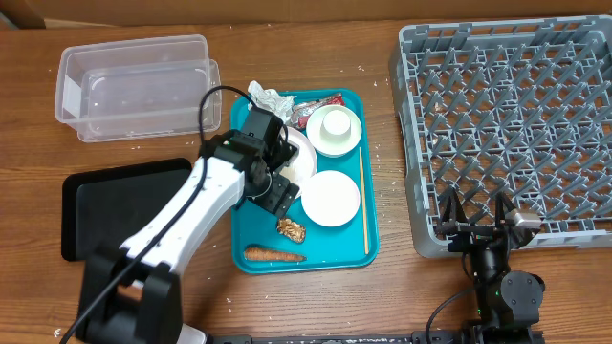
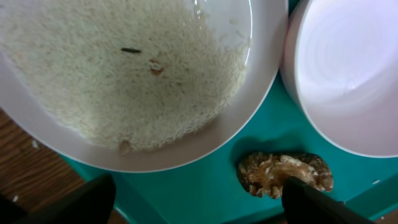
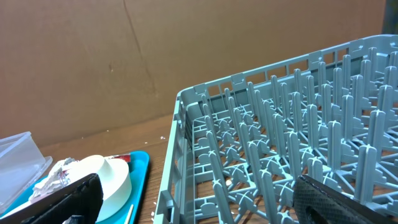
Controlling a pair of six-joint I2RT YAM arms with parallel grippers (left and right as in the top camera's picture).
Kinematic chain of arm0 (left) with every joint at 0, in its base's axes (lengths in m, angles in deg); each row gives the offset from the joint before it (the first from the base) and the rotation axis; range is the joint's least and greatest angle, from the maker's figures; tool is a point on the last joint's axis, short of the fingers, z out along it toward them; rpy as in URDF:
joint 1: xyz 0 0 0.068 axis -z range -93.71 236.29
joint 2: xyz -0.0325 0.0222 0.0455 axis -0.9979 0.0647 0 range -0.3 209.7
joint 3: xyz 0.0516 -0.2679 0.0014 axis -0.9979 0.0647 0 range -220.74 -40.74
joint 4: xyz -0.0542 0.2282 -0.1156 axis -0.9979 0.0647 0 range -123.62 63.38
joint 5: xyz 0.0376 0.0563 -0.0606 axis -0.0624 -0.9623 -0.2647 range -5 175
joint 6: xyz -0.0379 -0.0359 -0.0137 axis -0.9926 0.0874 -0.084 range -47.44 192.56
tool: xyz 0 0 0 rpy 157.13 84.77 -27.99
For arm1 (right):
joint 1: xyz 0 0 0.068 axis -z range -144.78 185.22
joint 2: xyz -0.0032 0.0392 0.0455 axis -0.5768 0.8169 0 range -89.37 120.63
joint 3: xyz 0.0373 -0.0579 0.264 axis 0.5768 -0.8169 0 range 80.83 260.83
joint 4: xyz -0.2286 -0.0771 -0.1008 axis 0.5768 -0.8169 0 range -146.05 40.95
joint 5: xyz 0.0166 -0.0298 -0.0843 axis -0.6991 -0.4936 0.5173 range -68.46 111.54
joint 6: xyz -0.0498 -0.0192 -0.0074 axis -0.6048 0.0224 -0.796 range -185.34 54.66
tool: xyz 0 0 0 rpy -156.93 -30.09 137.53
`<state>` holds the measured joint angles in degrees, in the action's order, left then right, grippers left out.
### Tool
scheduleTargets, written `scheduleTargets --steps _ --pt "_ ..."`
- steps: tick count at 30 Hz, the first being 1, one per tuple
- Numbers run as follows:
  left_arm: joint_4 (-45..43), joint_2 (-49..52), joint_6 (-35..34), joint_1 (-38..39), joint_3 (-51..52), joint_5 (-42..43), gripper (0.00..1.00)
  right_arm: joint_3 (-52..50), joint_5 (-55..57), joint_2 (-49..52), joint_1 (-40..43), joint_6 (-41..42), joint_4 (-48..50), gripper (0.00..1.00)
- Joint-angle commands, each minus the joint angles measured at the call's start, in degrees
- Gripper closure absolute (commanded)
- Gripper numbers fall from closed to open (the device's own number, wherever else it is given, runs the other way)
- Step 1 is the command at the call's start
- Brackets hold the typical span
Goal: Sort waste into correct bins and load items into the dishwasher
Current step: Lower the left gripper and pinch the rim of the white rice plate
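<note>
Left claw (image 2: 198,198) spread above small brown food lump (image 2: 283,174), right claw (image 1: 475,218) spread by grey pegged plastic dish rack (image 1: 507,115), print on red snack wrapper (image 1: 320,103) unreadable.

serving tray (image 1: 349,244) in the middle; dish rack (image 1: 516,124) to its right, tub (image 1: 134,86) far left, flat tray (image 1: 105,205) near left. on the serving tray: napkin (image 1: 268,98) and cup (image 1: 335,129) far, plate (image 1: 304,161) left of bowl (image 1: 331,198) midway, food lump (image 1: 292,229) and carrot (image 1: 273,254) near.

I see a teal rectangular plastic tray (image 1: 346,245) mid-frame carrying a plain white round dish (image 1: 331,199), an orange carrot (image 1: 273,254) and a mottled brown food lump (image 1: 292,229). A grey peg-grid plastic rack (image 1: 507,115) sits upper right and a shallow black rectangular tray (image 1: 96,205) lower left.
</note>
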<state>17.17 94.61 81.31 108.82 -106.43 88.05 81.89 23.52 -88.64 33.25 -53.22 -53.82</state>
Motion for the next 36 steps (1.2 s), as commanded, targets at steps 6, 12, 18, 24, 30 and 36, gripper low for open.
scheduleTargets --steps 6,12,18,24,30,36 --pt "-2.38 5.51 6.34 0.55 0.70 -1.97 0.15 -0.59 0.72 -0.57 -0.22 -0.17 0.17 0.00" --pt "-3.48 6.03 9.49 0.55 0.70 -2.36 0.25 -0.59 0.70 -0.57 -0.22 -0.17 0.17 0.00" --pt "-4.48 8.15 10.54 1.07 0.72 -1.97 0.29 -0.59 0.72 -0.57 -0.22 -0.17 0.15 0.00" --pt "-4.39 9.35 10.56 2.03 0.72 -1.97 0.31 -0.59 0.72 -0.57 -0.22 -0.17 0.17 0.00" --pt "-4.96 9.92 10.99 2.25 0.72 -2.01 0.33 -0.59 0.72 -0.57 -0.22 -0.17 0.17 0.00" --pt "-6.27 10.10 10.97 2.25 0.72 -1.97 0.36 -0.59 0.72 -0.57 -0.22 -0.17 0.15 0.00"
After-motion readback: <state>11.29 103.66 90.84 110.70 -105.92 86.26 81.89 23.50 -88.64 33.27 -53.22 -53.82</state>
